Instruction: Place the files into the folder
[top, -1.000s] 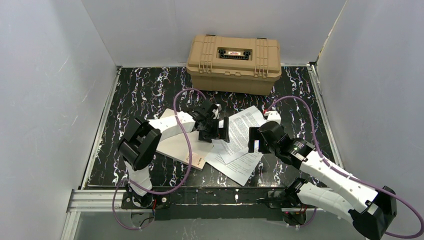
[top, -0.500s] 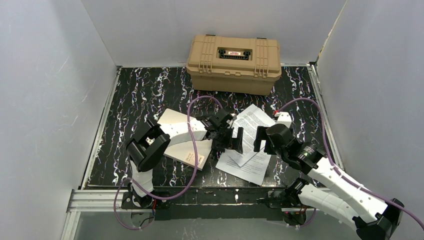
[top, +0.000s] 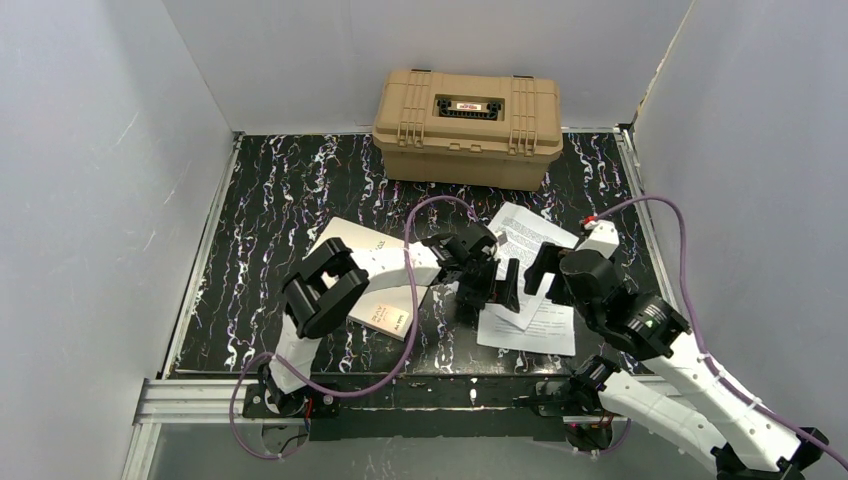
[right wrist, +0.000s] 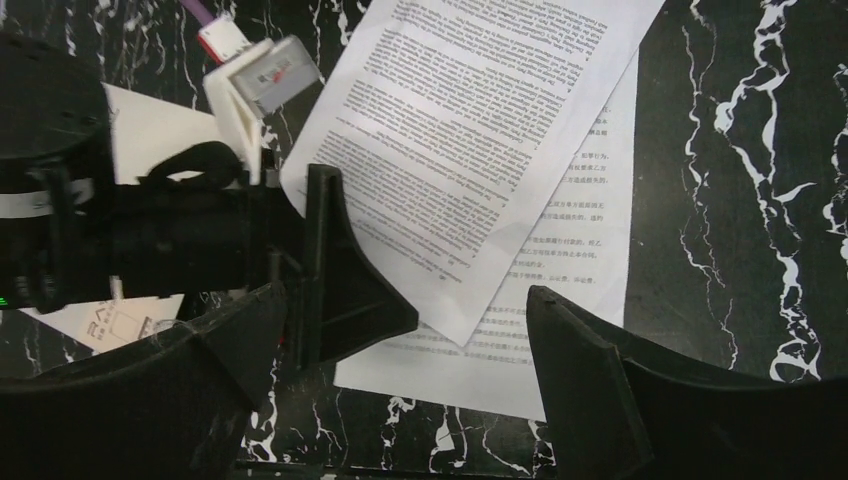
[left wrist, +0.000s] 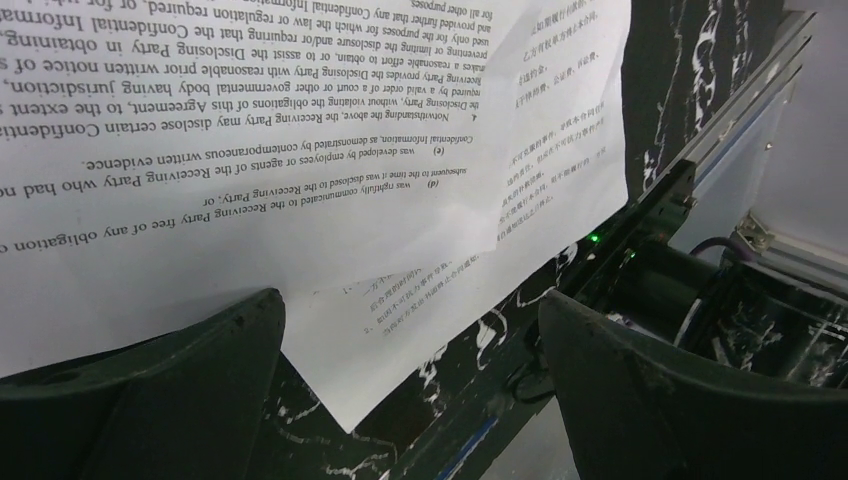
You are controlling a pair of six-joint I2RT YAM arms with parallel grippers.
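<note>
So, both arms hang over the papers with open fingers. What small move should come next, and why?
Probably lower the left fingers and close them on the corner of the files. They stand open and empty, that corner lies between them, and the folder lies closed beside the sheets.

Black marbled bench (top: 270, 200): tan hard case (top: 467, 128) at the back, files (top: 535, 235) just in front of it, folder (top: 385, 312) front-left of it.
</note>
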